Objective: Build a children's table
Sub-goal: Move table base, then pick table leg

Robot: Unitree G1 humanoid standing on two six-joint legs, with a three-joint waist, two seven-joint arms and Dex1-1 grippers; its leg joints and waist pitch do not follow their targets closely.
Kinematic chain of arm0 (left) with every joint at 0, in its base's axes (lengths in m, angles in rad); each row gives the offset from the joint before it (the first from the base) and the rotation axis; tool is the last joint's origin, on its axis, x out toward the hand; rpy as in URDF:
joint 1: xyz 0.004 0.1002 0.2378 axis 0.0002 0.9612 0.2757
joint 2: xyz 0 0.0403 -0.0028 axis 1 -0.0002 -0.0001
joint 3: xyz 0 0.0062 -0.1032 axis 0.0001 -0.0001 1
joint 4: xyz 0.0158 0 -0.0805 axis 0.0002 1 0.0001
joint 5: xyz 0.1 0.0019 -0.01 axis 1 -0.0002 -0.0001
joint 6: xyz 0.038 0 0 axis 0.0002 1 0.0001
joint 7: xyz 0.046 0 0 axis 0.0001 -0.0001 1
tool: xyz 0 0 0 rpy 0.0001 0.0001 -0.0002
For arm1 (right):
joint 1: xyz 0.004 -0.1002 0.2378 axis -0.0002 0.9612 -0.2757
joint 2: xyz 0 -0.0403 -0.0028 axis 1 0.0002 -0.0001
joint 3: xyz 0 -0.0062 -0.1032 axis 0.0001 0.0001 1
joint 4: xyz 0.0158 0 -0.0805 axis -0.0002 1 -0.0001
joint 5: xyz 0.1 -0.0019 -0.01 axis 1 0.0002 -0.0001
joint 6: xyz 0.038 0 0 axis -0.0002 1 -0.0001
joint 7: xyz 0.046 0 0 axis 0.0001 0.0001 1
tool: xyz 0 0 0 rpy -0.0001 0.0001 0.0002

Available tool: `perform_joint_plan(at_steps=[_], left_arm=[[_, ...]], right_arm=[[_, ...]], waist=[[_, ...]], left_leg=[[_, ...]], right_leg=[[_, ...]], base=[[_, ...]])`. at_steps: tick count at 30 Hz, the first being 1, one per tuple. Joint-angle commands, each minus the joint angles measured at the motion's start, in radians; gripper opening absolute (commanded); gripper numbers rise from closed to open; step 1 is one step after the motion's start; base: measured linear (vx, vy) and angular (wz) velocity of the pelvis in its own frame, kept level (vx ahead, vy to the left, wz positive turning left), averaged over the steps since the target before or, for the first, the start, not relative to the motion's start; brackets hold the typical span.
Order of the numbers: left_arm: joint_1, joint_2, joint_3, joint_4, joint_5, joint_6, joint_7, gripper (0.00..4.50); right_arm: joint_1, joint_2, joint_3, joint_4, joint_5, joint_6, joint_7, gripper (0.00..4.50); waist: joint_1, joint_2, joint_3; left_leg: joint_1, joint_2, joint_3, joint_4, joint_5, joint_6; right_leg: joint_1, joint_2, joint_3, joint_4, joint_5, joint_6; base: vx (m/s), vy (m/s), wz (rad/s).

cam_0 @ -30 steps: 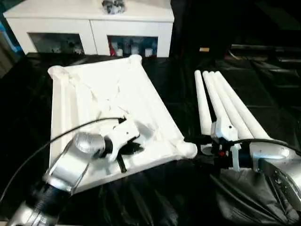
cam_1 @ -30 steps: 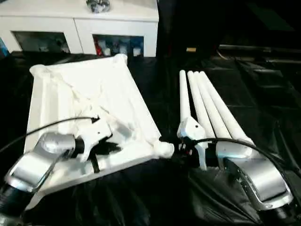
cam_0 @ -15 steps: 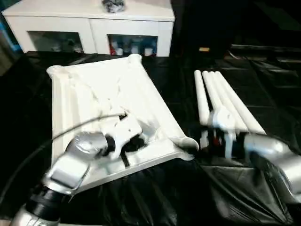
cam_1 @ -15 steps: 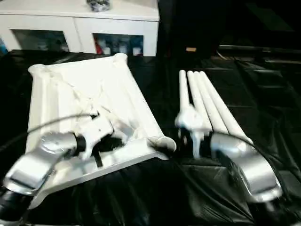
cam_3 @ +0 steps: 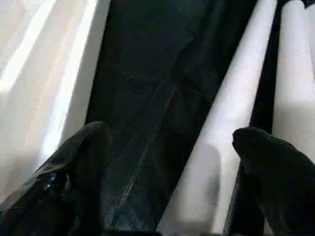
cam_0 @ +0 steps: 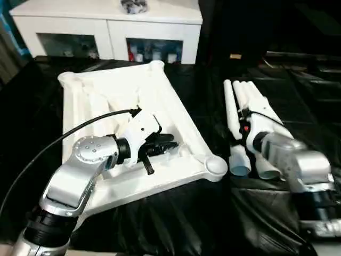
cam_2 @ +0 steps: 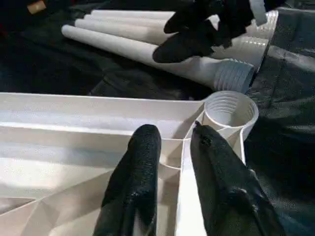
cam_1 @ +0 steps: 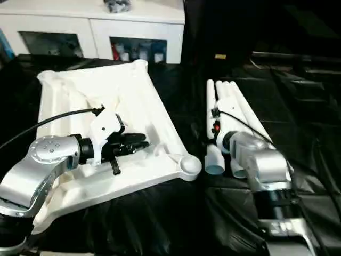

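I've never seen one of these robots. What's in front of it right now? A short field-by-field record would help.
tabletop: white, ribbed underside up, on black sheet
corner socket: round, threaded, empty
legs: white tubes lying side by side, right of tabletop
left pincer: open, fingers astride a rib near the socket
right pincer: open, over the legs
cabinet: white, glass doors, behind

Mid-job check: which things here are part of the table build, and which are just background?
Job:
- tabletop, underside up
- four legs, lying beside it
- left gripper over the tabletop
- right gripper, open over the legs

Background:
- white cabinet
- black sheet
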Motion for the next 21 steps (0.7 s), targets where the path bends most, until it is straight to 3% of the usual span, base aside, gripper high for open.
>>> perform_joint_plan(at_steps=[1, 8, 14, 21], left_arm=[[0.006, 0.002, -0.016, -0.031, -0.003, 0.014, 0.003, 1.40], [0.008, 0.004, -0.040, -0.052, -0.004, 0.020, 0.017, 1.96], [-0.004, 0.003, -0.055, -0.071, -0.022, 0.040, 0.011, 1.96], [-0.016, 0.004, -0.065, -0.074, -0.023, 0.048, 0.013, 2.02]], right_arm=[[-0.028, 0.003, -0.025, 0.019, -0.002, 0.017, -0.030, 4.50], [-0.086, 0.054, -0.051, 0.139, 0.002, 0.090, -0.077, 4.50], [-0.136, 0.075, -0.088, 0.238, 0.000, 0.127, -0.124, 4.50], [-0.167, 0.079, -0.105, 0.301, 0.006, 0.165, -0.126, 3.96]], waist=[[0.005, -0.007, -0.066], [0.001, -0.004, -0.065], [0.005, -0.006, -0.067], [0.007, -0.007, -0.068]], left_leg=[[0.012, 0.044, -0.011, -0.082, -0.057, 0.006], [0.014, 0.043, -0.011, -0.084, -0.096, -0.014], [0.013, 0.043, -0.010, -0.083, -0.077, -0.025], [0.013, 0.043, -0.008, -0.081, -0.060, -0.017]], right_leg=[[0.046, -0.038, 0.025, -0.053, -0.074, -0.231], [0.041, -0.035, 0.025, -0.056, -0.123, -0.224], [0.045, -0.036, 0.025, -0.051, -0.095, -0.219], [0.046, -0.036, 0.024, -0.050, -0.076, -0.225]], base=[[0.000, 0.000, 0.00], [0.000, 0.000, 0.00], [0.000, 0.000, 0.00], [0.000, 0.000, 0.00]])
